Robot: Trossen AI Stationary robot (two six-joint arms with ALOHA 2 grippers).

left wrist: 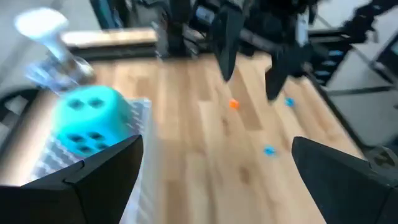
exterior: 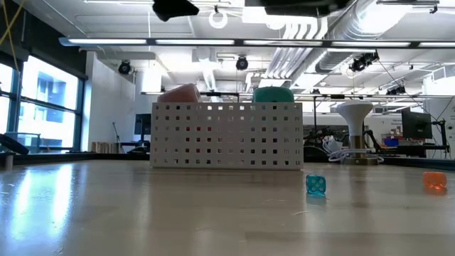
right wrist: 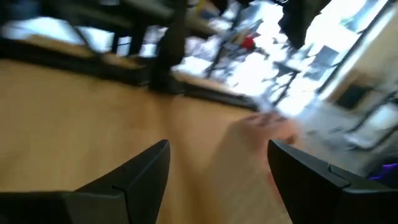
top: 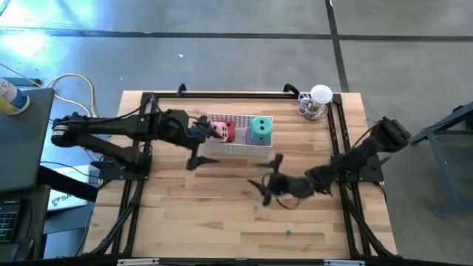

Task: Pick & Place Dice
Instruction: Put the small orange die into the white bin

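Note:
A white perforated basket (top: 240,146) stands at the table's far middle. In it sit a red die (top: 220,131) and a green die (top: 260,129); a pink die's top and the green die's top show over the basket's wall in the low view. The left wrist view shows the green die (left wrist: 92,118) in the basket. A purple and a pink die are in the basket too. My left gripper (top: 198,145) is open and empty at the basket's left near corner. My right gripper (top: 264,176) is open and empty over bare wood, nearer than the basket.
Tiny dice lie on the near half of the table: a blue one (exterior: 316,185), an orange one (exterior: 434,181), and others (left wrist: 268,150). A white-topped stand (top: 318,102) is at the far right corner. Black frame rails (top: 341,140) run along the table's sides.

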